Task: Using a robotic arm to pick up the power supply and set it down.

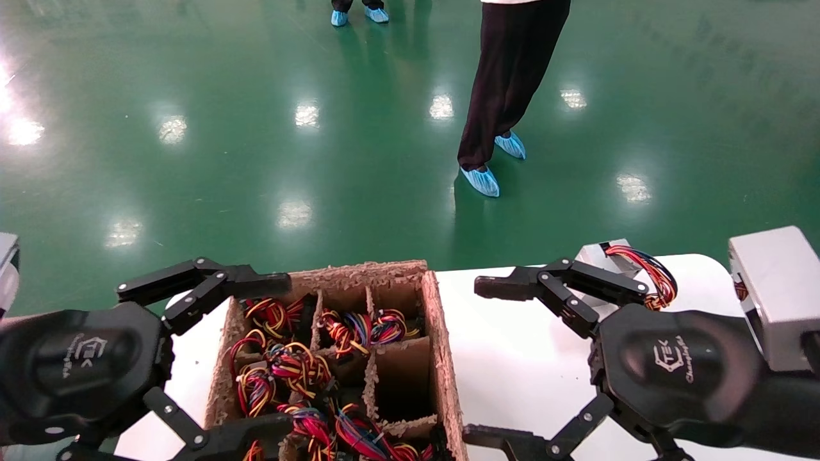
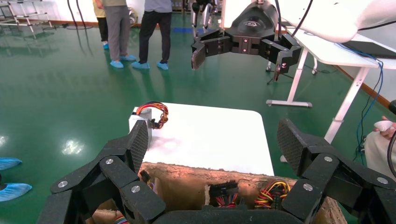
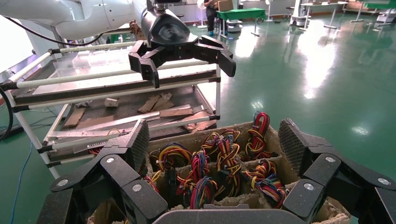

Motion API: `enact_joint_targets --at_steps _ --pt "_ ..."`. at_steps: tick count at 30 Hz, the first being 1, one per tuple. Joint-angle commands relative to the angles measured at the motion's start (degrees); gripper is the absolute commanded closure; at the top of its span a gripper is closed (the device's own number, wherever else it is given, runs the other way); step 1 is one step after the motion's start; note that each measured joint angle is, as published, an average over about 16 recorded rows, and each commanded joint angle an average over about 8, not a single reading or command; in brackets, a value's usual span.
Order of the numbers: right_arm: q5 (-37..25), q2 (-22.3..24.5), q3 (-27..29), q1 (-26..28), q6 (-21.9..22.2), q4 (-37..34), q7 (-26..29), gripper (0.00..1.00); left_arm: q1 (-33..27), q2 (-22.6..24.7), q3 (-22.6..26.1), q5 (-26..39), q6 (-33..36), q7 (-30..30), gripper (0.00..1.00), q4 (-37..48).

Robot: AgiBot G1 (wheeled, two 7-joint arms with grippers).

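My right gripper (image 1: pixel 506 362) jaws open over table (image 1: pixel 512 358); power supply (image 1: pixel 605 262) just beyond; left gripper (image 1: pixel 256 358) jaws open over box (image 1: pixel 442 346).

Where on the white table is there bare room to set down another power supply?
Free: the white table between the brown cardboard divider box and the grey metal power supply with coloured wires at its far edge. The open right gripper hovers over that patch. Crowded: the box compartments, stuffed with wire bundles, except an emptier right-hand column. The open left gripper hangs over them.
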Motion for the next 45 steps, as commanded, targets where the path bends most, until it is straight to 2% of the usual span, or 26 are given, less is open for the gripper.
enact_joint_targets --at_steps 1,34,35,42,43,45 --pt "0.00 0.00 0.00 0.00 0.00 0.00 0.00 0.00 0.00 0.00 0.00 0.00 0.00 0.00 0.00 0.00" --pt "0.00 0.00 0.00 0.00 0.00 0.00 0.00 0.00 0.00 0.00 0.00 0.00 0.00 0.00 0.00 0.00" --pt "0.00 0.00 0.00 0.00 0.00 0.00 0.00 0.00 0.00 0.00 0.00 0.00 0.00 0.00 0.04 0.00" --pt "0.00 0.00 0.00 0.00 0.00 0.00 0.00 0.00 0.00 0.00 0.00 0.00 0.00 0.00 0.92 0.00" --pt "0.00 0.00 0.00 0.00 0.00 0.00 0.00 0.00 0.00 0.00 0.00 0.00 0.00 0.00 1.00 0.00" --pt "0.00 0.00 0.00 0.00 0.00 0.00 0.00 0.00 0.00 0.00 0.00 0.00 0.00 0.00 1.00 0.00"
